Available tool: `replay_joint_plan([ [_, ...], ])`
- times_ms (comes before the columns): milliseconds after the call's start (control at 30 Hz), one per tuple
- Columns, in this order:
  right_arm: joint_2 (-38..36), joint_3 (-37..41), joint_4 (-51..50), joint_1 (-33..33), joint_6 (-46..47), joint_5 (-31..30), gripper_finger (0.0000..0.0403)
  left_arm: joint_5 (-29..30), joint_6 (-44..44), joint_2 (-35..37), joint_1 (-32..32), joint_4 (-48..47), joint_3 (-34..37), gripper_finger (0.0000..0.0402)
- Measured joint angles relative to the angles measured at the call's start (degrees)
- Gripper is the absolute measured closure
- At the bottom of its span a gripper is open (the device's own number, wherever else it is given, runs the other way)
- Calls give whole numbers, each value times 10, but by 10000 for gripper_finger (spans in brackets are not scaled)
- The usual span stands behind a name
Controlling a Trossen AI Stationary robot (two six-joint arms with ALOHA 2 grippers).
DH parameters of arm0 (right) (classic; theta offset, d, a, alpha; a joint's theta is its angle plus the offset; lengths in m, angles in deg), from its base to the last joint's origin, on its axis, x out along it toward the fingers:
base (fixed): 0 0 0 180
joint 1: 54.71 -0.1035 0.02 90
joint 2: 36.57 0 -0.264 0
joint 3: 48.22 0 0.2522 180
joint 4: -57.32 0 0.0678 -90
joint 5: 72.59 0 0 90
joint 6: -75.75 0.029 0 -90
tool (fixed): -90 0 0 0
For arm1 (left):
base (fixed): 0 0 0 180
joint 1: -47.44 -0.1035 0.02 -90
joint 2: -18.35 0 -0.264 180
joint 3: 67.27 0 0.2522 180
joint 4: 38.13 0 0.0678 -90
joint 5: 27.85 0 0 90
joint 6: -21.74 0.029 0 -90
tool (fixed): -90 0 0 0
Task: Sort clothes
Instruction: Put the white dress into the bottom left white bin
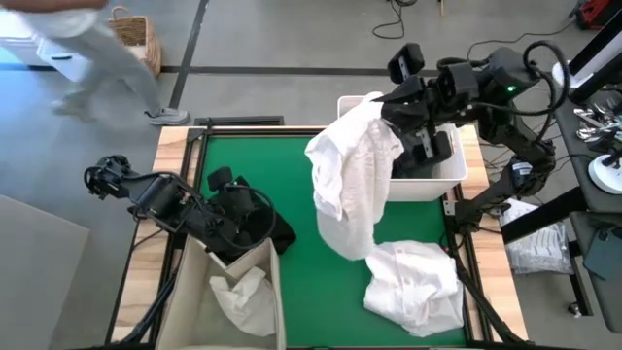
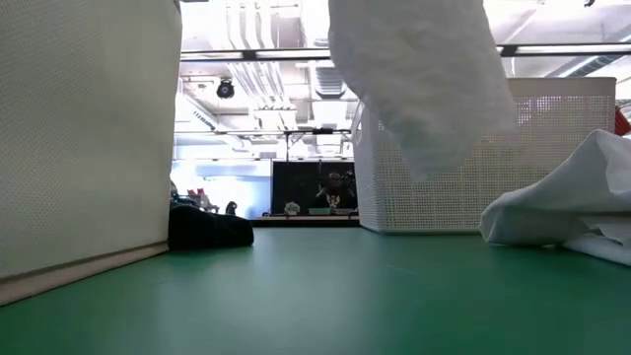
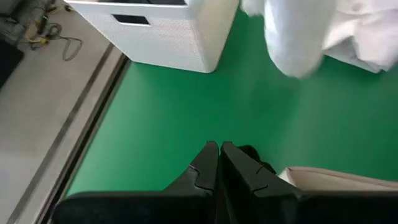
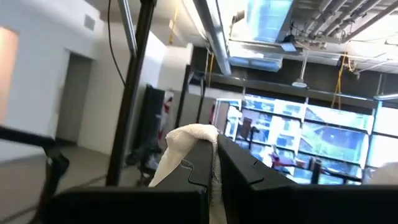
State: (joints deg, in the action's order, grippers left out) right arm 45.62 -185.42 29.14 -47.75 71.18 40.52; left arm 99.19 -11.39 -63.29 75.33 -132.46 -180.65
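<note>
1. A white garment hangs in the air over the far-right part of the green table. It is pinched at its top by the right gripper, whose fingers are clamped on a fold of the cloth just beside the white plastic basket. Its tail dangles above the mat.
2. A second white garment lies crumpled on the near-right of the table, unsorted.
3. A dark garment lies on the mat at the left, just beside the left gripper, whose fingers are pressed together on nothing.
4. One white piece already rests inside the beige fabric bin at near left.
5. Judged from this, sorting is partway through: one item binned, one in transit, at least two left.
</note>
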Motion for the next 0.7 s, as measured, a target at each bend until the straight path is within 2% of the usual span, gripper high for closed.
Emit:
replay_joint_plan([
  [133, 3, 0, 12, -1, 16, 2, 390, -5, 0, -8, 1, 0, 0, 401],
  [333, 20, 1, 86, -2, 90, 97, 390, -37, -1, -15, 3, 0, 0, 401],
  [433, 31, 0, 128, -4, 133, 122, 390, -37, -15, -11, 3, 0, 0, 401],
  [533, 43, 0, 150, -4, 164, 127, 390, -33, -36, -7, 3, -2, -17, 402],
  [700, 70, 0, 206, -6, 232, 181, 390, -30, -48, -5, 7, -2, -64, 401],
])
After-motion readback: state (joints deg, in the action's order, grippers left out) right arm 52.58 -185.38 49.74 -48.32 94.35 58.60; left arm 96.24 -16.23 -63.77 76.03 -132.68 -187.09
